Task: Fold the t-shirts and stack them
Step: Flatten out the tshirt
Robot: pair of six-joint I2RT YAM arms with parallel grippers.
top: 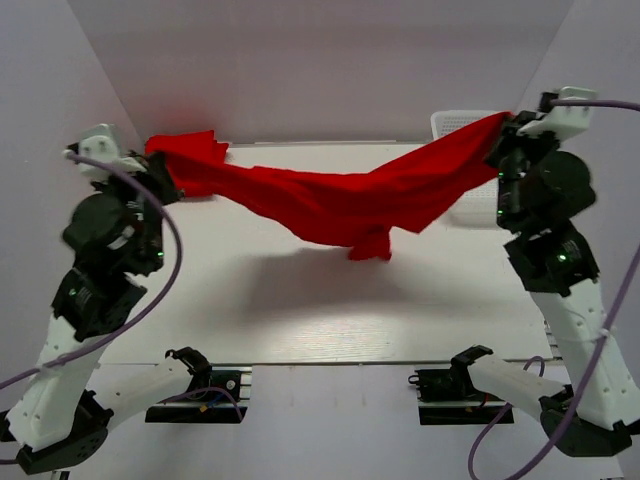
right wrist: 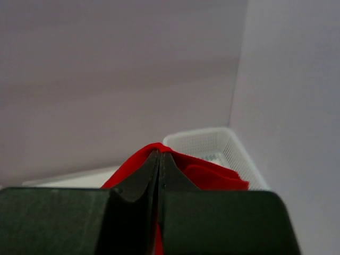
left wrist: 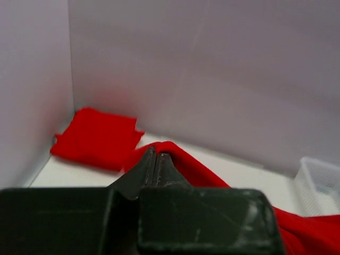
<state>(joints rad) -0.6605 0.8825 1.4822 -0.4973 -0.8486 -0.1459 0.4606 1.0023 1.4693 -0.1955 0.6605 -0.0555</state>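
A red t-shirt (top: 340,205) hangs stretched in the air above the table, sagging in the middle. My left gripper (top: 168,172) is shut on its left end, and my right gripper (top: 503,132) is shut on its right end. In the left wrist view the shut left gripper (left wrist: 155,154) pinches a fold of the red t-shirt (left wrist: 202,170). In the right wrist view the shut right gripper (right wrist: 160,154) pinches the red t-shirt (right wrist: 212,178). A second red t-shirt (left wrist: 95,138) lies folded on the table in the back left corner and also shows in the top view (top: 195,148).
A white mesh basket (top: 470,212) stands at the back right behind the held cloth's right end; it also shows in the wrist views (right wrist: 212,141) (left wrist: 319,180). Pale walls close in the table at the back and on both sides.
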